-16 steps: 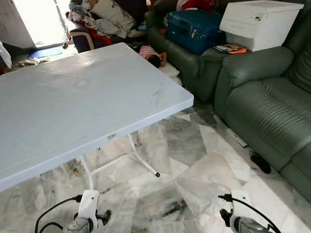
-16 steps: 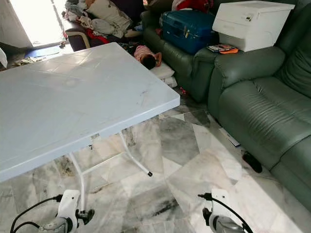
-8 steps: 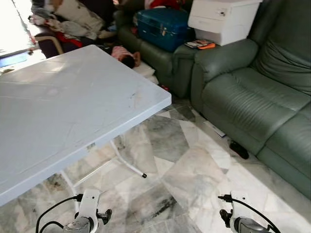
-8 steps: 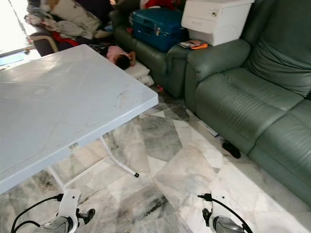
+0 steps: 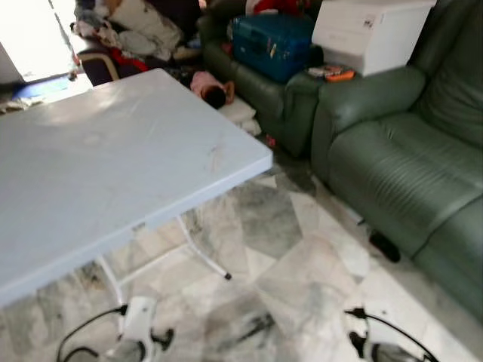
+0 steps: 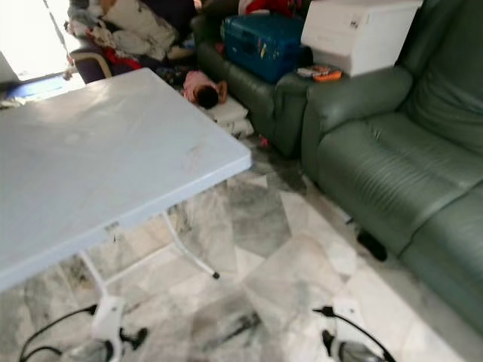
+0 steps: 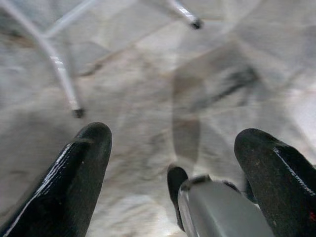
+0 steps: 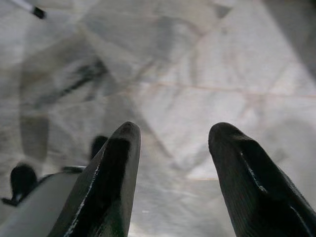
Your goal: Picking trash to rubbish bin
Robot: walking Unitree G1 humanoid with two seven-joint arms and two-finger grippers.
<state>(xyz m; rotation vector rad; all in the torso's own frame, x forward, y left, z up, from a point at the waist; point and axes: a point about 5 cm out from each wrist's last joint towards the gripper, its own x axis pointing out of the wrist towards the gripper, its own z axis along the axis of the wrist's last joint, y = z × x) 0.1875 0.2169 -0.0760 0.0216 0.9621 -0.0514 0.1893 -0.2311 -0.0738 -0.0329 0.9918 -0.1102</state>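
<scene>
Hanging over marble floor [image 5: 302, 256], both grippers' jaws spread.

table [image 5: 113, 166] at left | sofa [image 5: 392, 158] at right | suitcase [image 5: 272, 44] and box [image 5: 370, 34] on sofa, behind | floor [image 5: 302, 256] between

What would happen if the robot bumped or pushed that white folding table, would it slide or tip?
The white table probably slides fairly easily: it looks like thin plastic on slim white metal legs, so likely light for its size. The polished marble floor offers little grip. With nothing visible on top, a hard shove at the overhanging corner might rock it.
</scene>
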